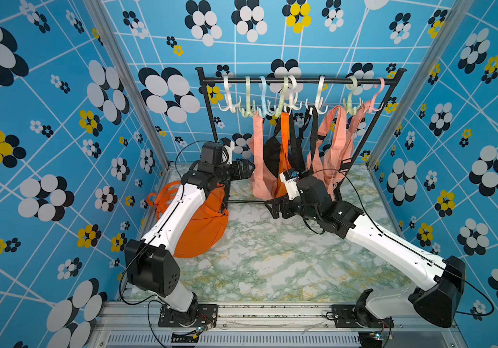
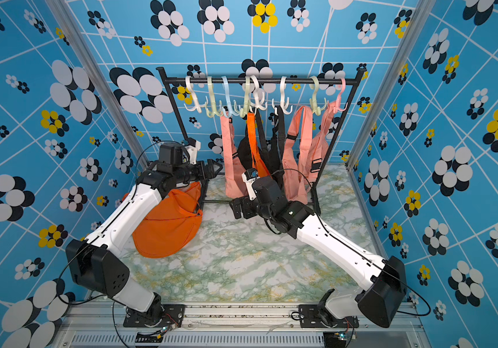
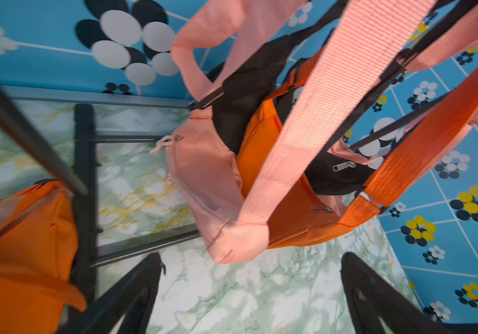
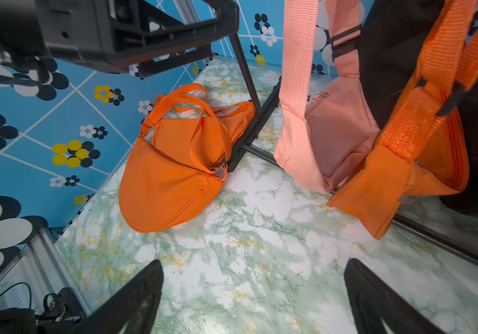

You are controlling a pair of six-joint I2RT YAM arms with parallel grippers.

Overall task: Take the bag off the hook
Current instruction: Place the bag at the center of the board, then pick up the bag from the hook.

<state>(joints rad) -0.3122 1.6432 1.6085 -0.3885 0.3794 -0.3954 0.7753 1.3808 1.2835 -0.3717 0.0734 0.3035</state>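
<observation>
An orange bag lies flat on the marble table at the left, partly under my left arm and beside the rack's foot. Several pink, black and orange bags hang by their straps from pastel hooks on the black rack bar. My left gripper is open and empty, close to the leftmost hanging pink bag. My right gripper is open and empty, high over the table in front of the hanging orange bag.
The rack's black legs and floor bars stand between the lying bag and the hanging ones. Blue flowered walls close in left, right and back. Bare marble tabletop stretches toward the front.
</observation>
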